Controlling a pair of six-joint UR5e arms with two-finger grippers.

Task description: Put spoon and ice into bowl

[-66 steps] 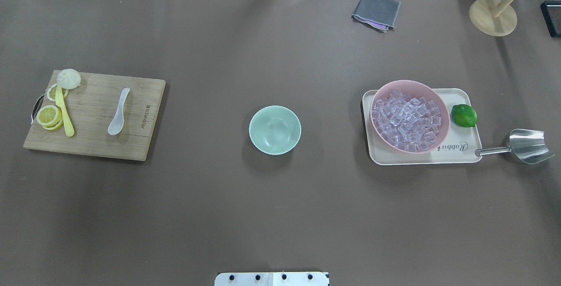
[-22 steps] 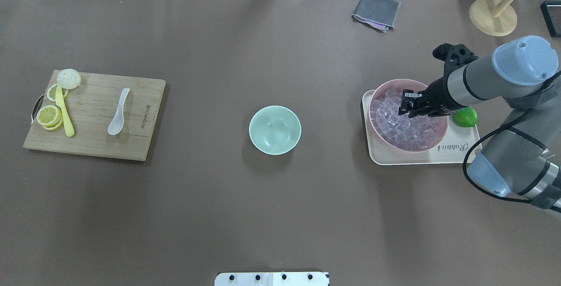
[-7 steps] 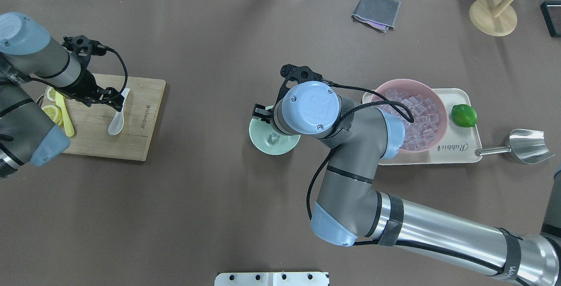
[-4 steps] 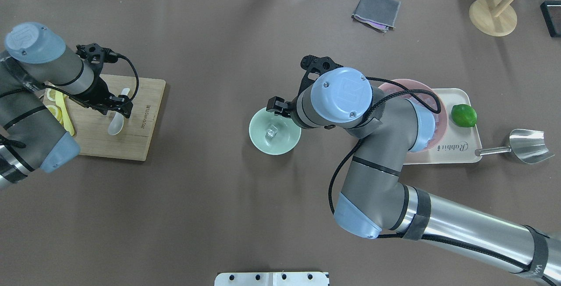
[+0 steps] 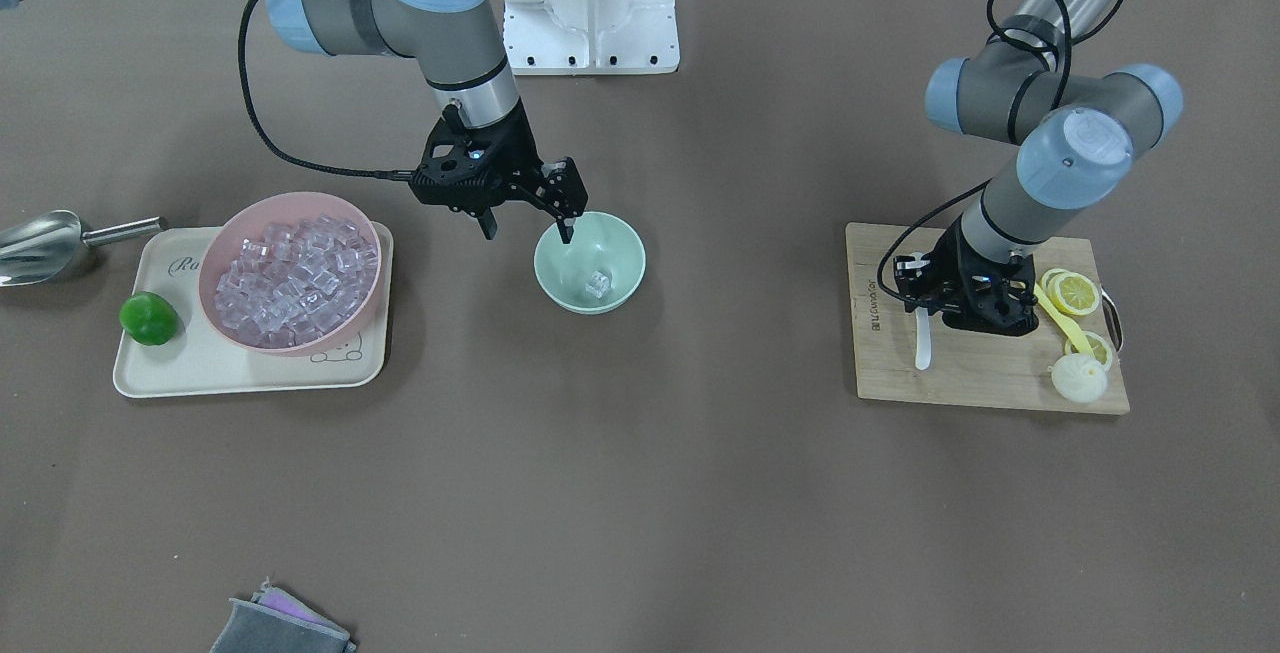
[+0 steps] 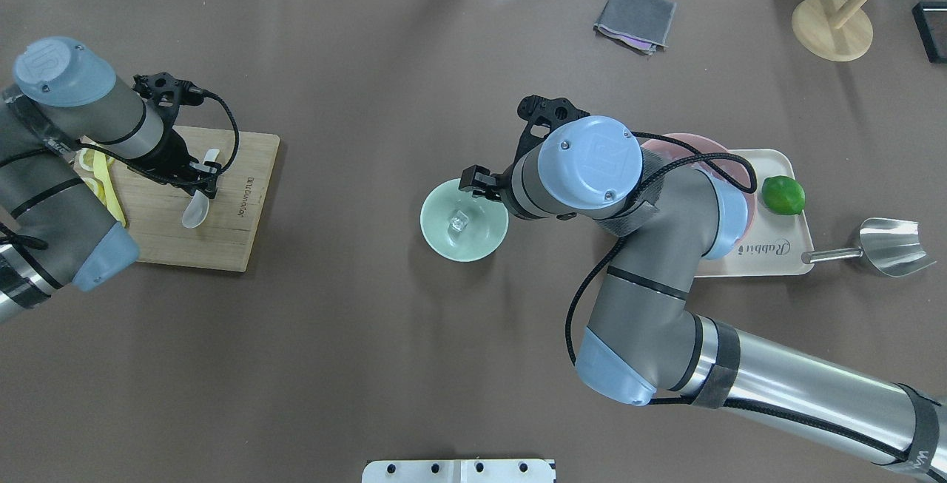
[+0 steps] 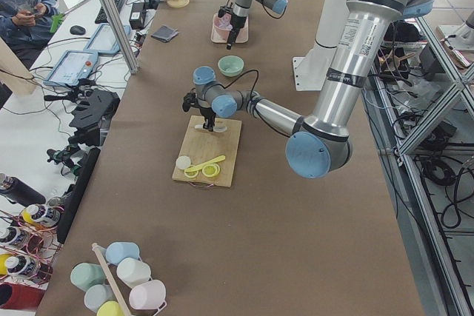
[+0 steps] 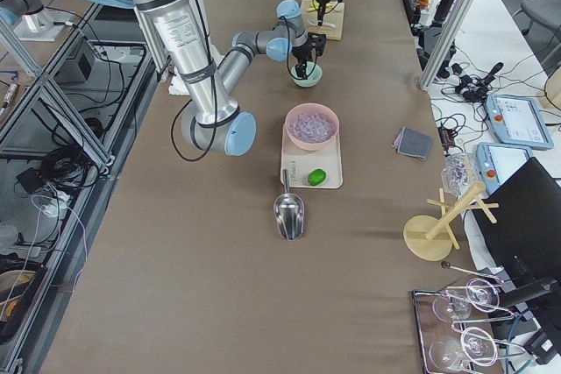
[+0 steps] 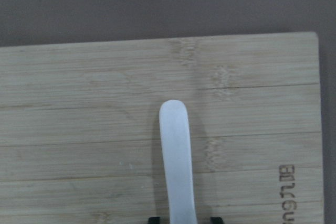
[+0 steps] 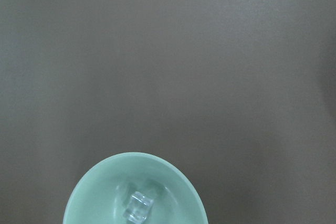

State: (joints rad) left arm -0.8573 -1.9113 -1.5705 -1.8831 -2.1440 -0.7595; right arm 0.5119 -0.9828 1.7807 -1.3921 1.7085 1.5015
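The brown desk [image 6: 385,365] is carrying everything, and two arms are reaching over it: the right arm [image 6: 636,276] is stretching in from the near right corner toward the middle, and the left arm [image 6: 44,194] is bending in over the left edge. The wooden cutting board [image 6: 229,239] is lying close to the left edge, about halfway between the robot's edge and the operators' edge. The cream tray [image 5: 200,373] is sitting toward the right edge, and the pink bowl [image 5: 335,331], heaped with clear cubes, is standing on it. The mint-green bowl [image 6: 477,248] is standing in the middle of the desk, well apart from board and tray. The steel scoop [image 5: 38,241] is lying just beyond the tray, nearest the right edge. A grey cloth [image 6: 635,18] is lying by the operators' edge. The right gripper [image 5: 526,227] is hanging over the tray-facing side of the mint-green bowl, its fingers spread wide with nothing between them. The left gripper [image 6: 205,178] is sitting low over the board, fingers closed on the handle of the white spoon [image 9: 177,156]. The white spoon is lying flat on the board, scoop toward the robot's edge. The lime [image 5: 149,319] is resting on the tray beside the pink bowl. One ice cube [image 10: 138,206] is lying in the bottom of the mint-green bowl.
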